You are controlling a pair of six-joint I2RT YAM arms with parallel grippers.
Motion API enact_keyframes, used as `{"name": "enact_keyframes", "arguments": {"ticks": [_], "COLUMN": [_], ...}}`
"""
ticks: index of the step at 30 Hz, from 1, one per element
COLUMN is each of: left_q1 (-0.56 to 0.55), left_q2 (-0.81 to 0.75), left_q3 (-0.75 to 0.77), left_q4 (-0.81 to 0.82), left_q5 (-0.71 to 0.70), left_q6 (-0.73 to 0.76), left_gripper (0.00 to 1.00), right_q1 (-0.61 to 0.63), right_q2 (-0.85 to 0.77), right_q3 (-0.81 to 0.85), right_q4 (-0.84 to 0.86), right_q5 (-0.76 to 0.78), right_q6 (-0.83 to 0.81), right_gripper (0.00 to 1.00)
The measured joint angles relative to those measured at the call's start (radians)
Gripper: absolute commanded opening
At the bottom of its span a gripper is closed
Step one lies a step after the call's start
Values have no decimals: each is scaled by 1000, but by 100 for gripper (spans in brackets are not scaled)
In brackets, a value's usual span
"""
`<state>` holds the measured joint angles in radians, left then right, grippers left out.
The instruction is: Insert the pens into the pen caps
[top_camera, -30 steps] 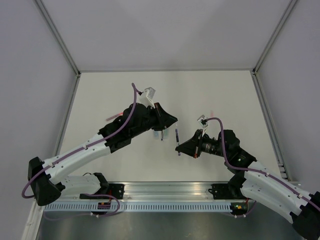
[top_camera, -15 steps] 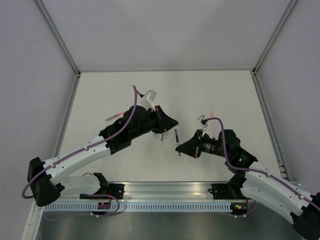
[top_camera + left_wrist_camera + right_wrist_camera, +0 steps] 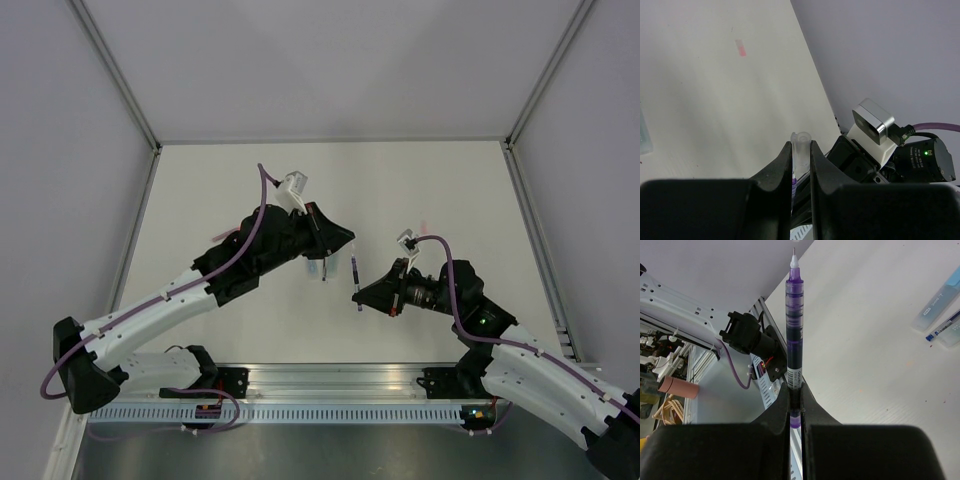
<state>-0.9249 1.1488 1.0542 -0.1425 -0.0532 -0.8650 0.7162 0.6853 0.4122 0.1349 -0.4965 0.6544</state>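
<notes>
Capping is not yet being done: a purple pen [image 3: 794, 330] is being gripped between the closed right jaws, a clear cap [image 3: 800, 150] is being pinched between the left jaws, and a blue pen [image 3: 942, 326] is lying uncapped beyond the right jaws.
</notes>
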Motion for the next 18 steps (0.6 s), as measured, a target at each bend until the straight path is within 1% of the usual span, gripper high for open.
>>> {"name": "enact_keyframes", "arguments": {"ticks": [11, 18], "left_q1": [0, 0], "left_q2": [-3, -3], "left_q3": [0, -2], "left_q4": [-29, -25], "left_q5": [-22, 4], "left_q6": [7, 7], "left_gripper": [2, 2], "right_q1": [0, 0], "right_q2": [-5, 3], "right_q3": [0, 1], "right_q4": [0, 0], "right_q5": [0, 0], "right_q6": [0, 0], "right_gripper": [0, 0]}}
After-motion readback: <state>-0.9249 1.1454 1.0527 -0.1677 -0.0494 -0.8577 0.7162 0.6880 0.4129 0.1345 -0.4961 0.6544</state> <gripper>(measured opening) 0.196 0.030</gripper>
